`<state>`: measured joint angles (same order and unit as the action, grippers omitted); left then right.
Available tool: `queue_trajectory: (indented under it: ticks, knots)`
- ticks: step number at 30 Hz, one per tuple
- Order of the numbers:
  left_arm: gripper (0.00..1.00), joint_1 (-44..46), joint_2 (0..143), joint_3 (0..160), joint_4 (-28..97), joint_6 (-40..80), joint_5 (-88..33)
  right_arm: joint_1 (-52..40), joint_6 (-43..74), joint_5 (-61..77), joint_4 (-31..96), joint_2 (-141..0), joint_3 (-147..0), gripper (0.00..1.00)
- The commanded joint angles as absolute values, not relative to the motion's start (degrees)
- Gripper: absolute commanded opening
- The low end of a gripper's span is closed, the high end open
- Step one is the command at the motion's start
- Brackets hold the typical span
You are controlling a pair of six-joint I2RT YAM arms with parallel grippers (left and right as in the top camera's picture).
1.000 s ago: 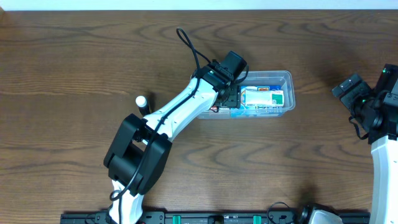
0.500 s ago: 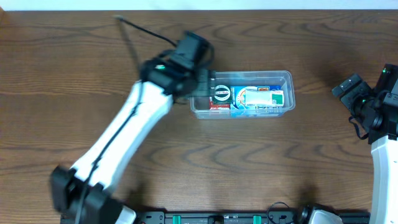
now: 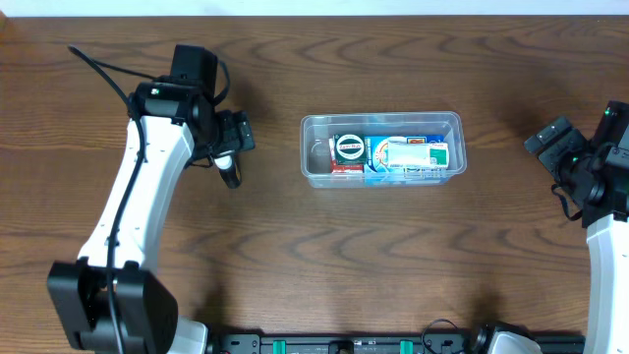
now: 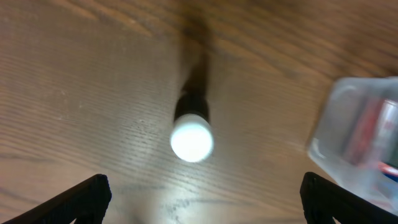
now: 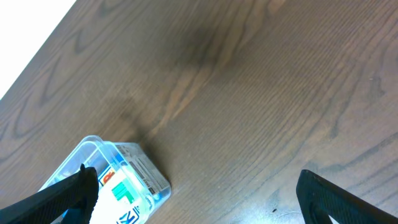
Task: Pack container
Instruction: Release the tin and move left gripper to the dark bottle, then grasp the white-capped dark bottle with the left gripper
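Note:
The clear plastic container (image 3: 314, 138) lies at the table's middle and holds a round dark-lidded tin (image 3: 347, 147), a white-and-green box (image 3: 418, 153) and other small packets. A small black tube with a white cap (image 3: 229, 169) stands left of it. My left gripper (image 3: 234, 141) is open and empty, hovering just above and behind the tube. In the left wrist view the tube (image 4: 192, 137) stands ahead of the wide-open jaws (image 4: 205, 199), with the container (image 4: 329, 137) at the right edge. My right gripper (image 3: 552, 138) is open and empty, far right of the container (image 5: 158, 180).
Dark wooden table all round. The right wrist view shows bare tabletop between the open jaws (image 5: 199, 199), with the table's far edge at the top left. A black rail runs along the table's front edge (image 3: 344, 344).
My left arm has swung from the container's left end leftward to the tube, leaving the round tin in the container. The right arm has not moved.

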<state>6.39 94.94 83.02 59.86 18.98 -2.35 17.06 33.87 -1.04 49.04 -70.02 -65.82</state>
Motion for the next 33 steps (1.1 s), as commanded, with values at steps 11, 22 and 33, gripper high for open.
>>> queue_trajectory:
  ticks: [11, 22, 33]
  knots:
    - [0.86, 5.7, 103.0, 75.2, 52.8, 18.1, -2.4, 17.3, 33.1, -1.3, 49.1, -70.1, -65.9, 0.99]
    - [0.55, 5.7, 103.8, 75.3, 50.9, 18.0, -2.5, 17.3, 33.1, -1.3, 49.1, -70.1, -65.9, 0.99]
    - [0.27, 5.7, 103.5, 77.1, 51.1, 18.0, -2.5, 17.3, 33.1, -1.3, 49.1, -70.1, -65.9, 0.99]
